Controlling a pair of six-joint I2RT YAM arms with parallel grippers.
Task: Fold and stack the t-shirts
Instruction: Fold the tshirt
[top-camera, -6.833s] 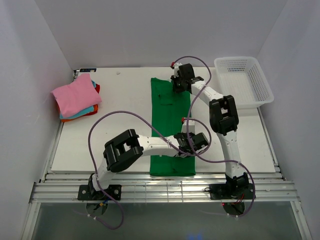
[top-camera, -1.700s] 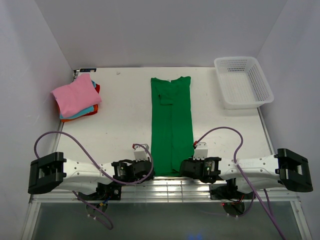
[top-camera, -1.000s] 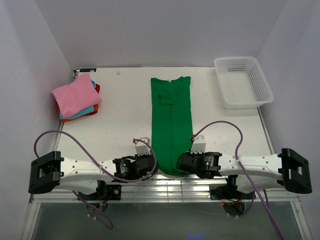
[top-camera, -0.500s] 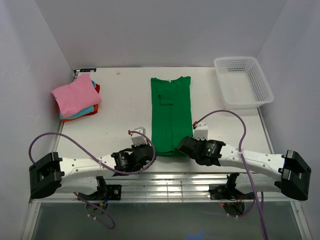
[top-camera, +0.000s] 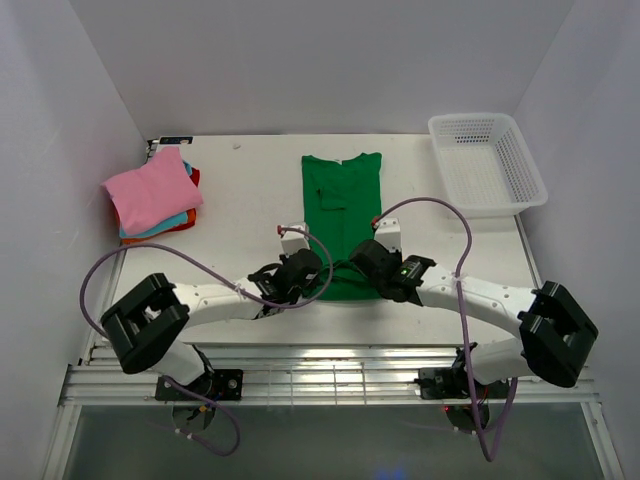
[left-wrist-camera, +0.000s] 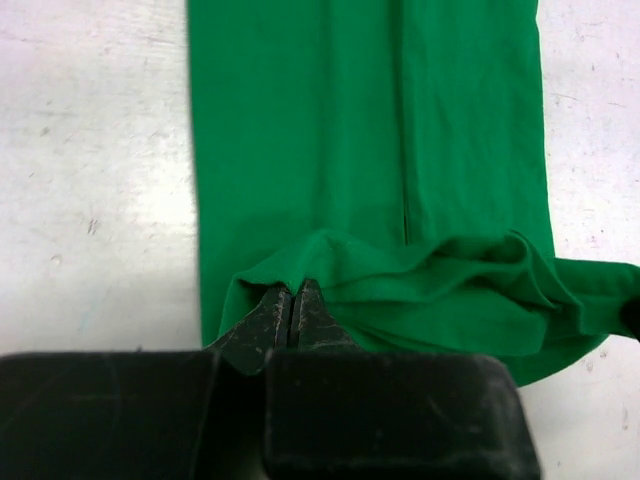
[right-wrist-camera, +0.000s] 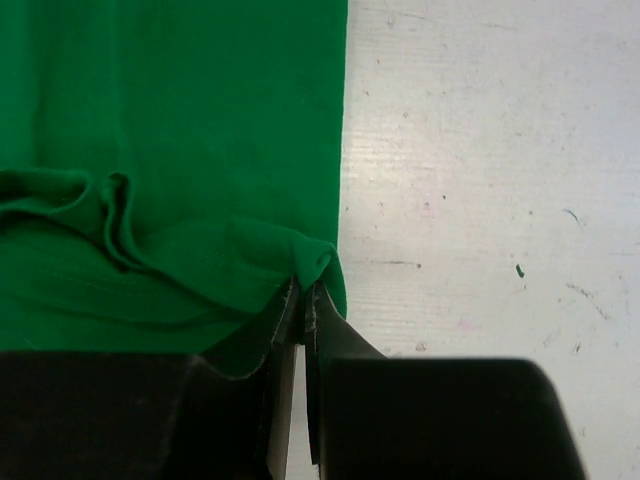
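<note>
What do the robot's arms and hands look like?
The left arm and right arm are slim white segments joined by chunky black blocks. A loose purple cable loops along each. The left hand and right hand are black, each with two scuffed fingers tapering to thin tips.

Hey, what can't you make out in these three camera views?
Left wrist view: the left gripper, shut on the green t-shirt, hides the hem corner under its black body; the top edge cuts off the collar.
Right wrist view: the right gripper hides its corner likewise.
Top view: both grippers cover the lifted hem; below the pink shirt only a teal edge and an orange edge show, count unclear.
</note>
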